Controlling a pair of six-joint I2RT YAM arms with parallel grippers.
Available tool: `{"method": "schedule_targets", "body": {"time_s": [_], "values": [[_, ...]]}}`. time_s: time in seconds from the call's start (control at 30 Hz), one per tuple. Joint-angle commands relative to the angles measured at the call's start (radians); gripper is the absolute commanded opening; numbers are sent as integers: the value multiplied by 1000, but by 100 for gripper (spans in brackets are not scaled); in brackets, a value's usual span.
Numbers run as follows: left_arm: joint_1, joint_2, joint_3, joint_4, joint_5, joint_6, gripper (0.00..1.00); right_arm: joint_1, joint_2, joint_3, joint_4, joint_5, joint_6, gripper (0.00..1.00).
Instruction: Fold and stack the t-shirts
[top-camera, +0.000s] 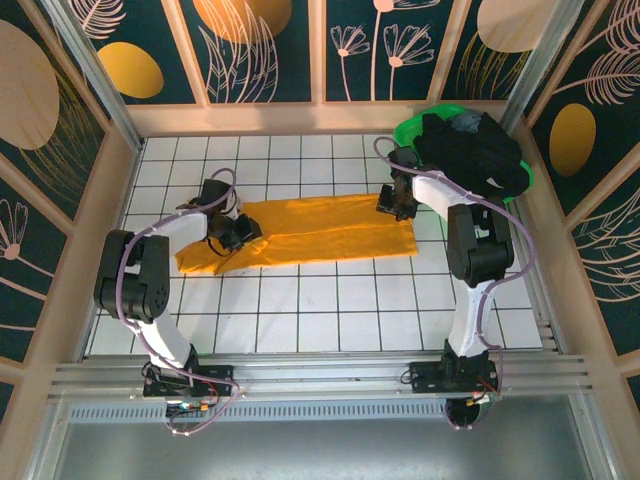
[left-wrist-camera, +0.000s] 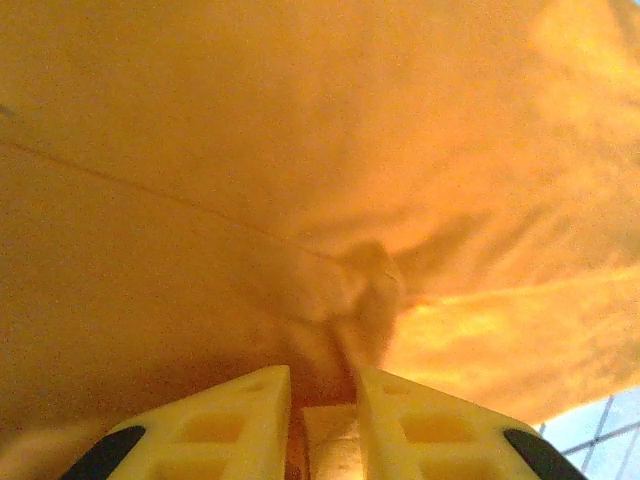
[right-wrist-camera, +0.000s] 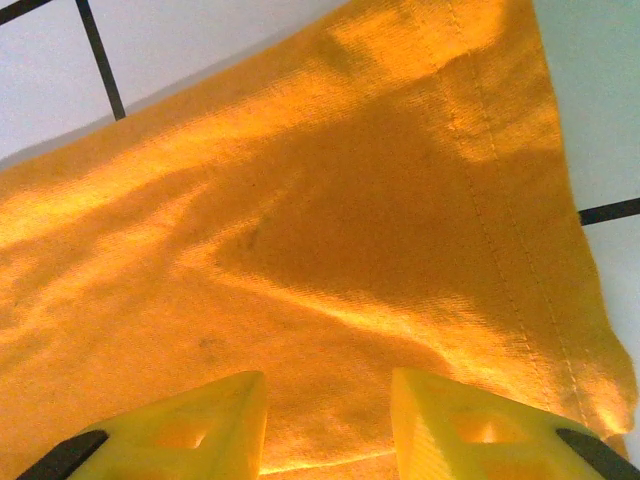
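Dark walls (top-camera: 260, 50) painted with leaves and round shapes are set around a white table (top-camera: 330, 310) marked with thin dark lines. On the middle of the table an orange t-shirt (top-camera: 320, 232) is laid out long and flat, from left to right. It looks to be folded once along its length already, so a second fold is judged to be the step in hand. It is spread in the open so that one end can be reached by each arm.

At the far right corner a green basket (top-camera: 408, 128) is placed. Dark t-shirts (top-camera: 480, 150) are heaped in it and hang over its rim. They are likely kept there to wait their turn, out of the way of the folding.

The left end of the orange t-shirt is held by the left gripper (left-wrist-camera: 322, 388). Its jaws are almost closed, and a small bunch of cloth is pinched between them, so that this end can be lifted. The right gripper (right-wrist-camera: 325, 400) is held low over the right end, near the stitched hem (right-wrist-camera: 530, 230). Its jaws are partly open and nothing is gripped. It cannot be told if the cloth is touched. A grip there is likely needed before both ends can be carried over together.
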Motion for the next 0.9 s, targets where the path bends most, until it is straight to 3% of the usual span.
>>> {"method": "schedule_targets", "body": {"time_s": [0.0,0.23,0.33,0.4,0.5,0.67,0.87], "values": [[-53,-18,-28,-17,50,-63,24,8,-33,23,-24,-9,6,39],[-126,-4,-9,-81,62,-105,23,10,-69,4,14,-52,-5,39],[-124,-61,44,-156,-23,-101,25,11,-141,-64,133,-185,-29,39],[-109,-92,84,-223,-127,-102,29,13,-200,-133,251,-338,-33,40],[-25,-126,77,-254,-205,-120,34,19,-228,-185,361,-559,-4,41],[179,-122,32,-224,-249,-76,39,83,-227,-188,406,-665,1,43],[306,-52,24,-142,-228,-5,39,141,-204,-147,433,-811,2,46]]}}
